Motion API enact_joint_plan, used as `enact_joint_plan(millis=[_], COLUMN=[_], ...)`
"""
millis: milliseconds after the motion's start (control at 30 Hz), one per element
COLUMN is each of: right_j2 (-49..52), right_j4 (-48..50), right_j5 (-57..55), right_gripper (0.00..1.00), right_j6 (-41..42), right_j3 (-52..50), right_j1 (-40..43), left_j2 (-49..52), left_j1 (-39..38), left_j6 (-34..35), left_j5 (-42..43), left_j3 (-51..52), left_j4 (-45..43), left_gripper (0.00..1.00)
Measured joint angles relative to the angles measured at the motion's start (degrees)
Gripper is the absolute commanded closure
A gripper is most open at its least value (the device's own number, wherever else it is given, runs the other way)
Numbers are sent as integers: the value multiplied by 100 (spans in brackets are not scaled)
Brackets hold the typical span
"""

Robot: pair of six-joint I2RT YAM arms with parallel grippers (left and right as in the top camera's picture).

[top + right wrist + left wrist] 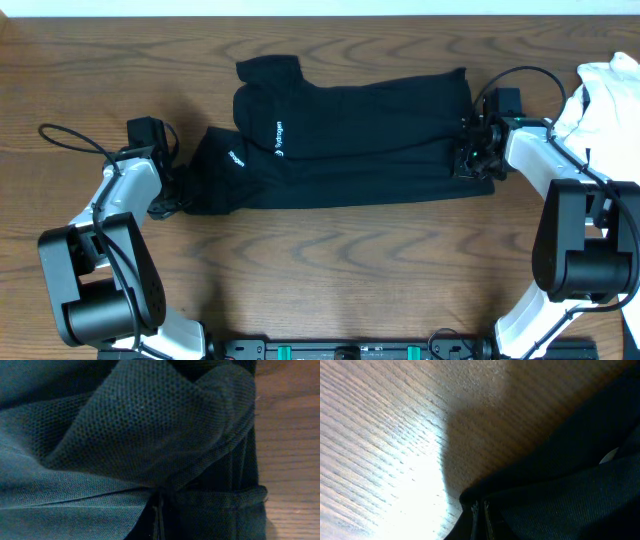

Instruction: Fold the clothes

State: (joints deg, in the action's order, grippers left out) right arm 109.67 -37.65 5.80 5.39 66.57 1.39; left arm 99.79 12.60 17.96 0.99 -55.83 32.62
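T-shirt (350, 140) mid-frame on table (330, 270); L gripper (172, 200) pinched tight on its left edge, R gripper (468, 160) likewise on right edge.

Long black T-shirt (350, 150) lies across mid table (330, 270), folded lengthwise into a band w/ layers stacked. Small white logo + text sit left of centre. Sleeve flap sticks out top left; both ends bunched.

Blk T-shirt (370, 140): matt cloth, fine mesh knit. Table (320, 260): wood grain, smooth, w/ slight sheen. White garment (610, 85): matt cloth.
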Motion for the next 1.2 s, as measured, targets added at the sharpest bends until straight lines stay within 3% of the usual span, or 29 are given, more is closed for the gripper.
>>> enact_joint_plan(millis=[1000, 1200], right_j2=[-7, -7], right_j4=[-46, -42], right_j5=[-302, -295], right_gripper=[99, 99], right_j6=[4, 4], right_j3=[0, 0], right_j1=[109, 109], left_j2=[0, -4], left_j1=[0, 0], left_j6=[0, -2], left_j5=[-13, -11], left_j3=[0, -186], left_j4=[2, 437], left_gripper=[93, 89])
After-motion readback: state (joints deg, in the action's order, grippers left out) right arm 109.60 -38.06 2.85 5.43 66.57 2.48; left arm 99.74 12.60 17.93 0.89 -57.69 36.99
